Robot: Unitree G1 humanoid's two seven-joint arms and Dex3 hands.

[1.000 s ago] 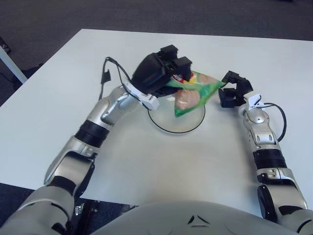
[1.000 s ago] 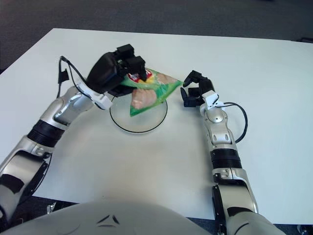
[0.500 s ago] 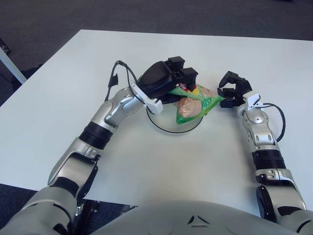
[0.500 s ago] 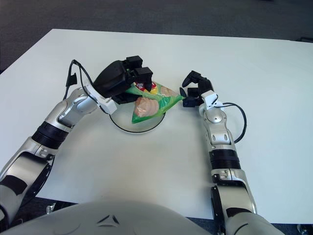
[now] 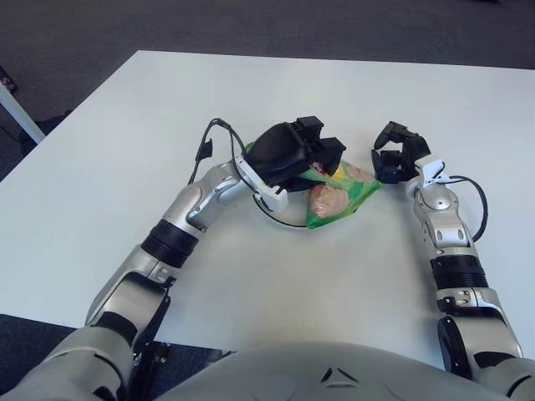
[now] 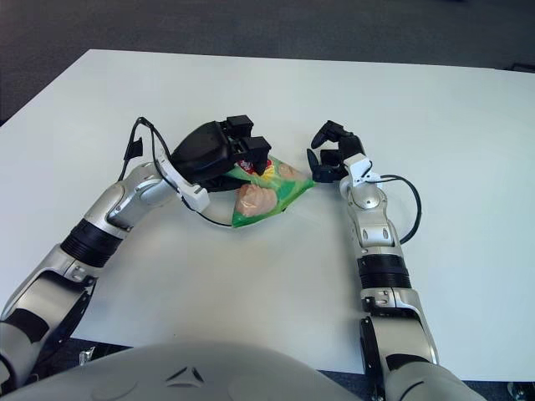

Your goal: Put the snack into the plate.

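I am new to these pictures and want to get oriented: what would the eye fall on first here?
First, the bright green snack bag near the middle of the white table, held by the left hand, which covers most of the plate below it. Next, the right hand, just right of the bag, fingers spread and holding nothing.

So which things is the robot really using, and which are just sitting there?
For the job:
- green crinkly snack bag
- clear round glass plate under it
- left hand, gripping the bag

Just there:
- right hand, fingers spread, right of the bag
- white table
- dark carpet floor
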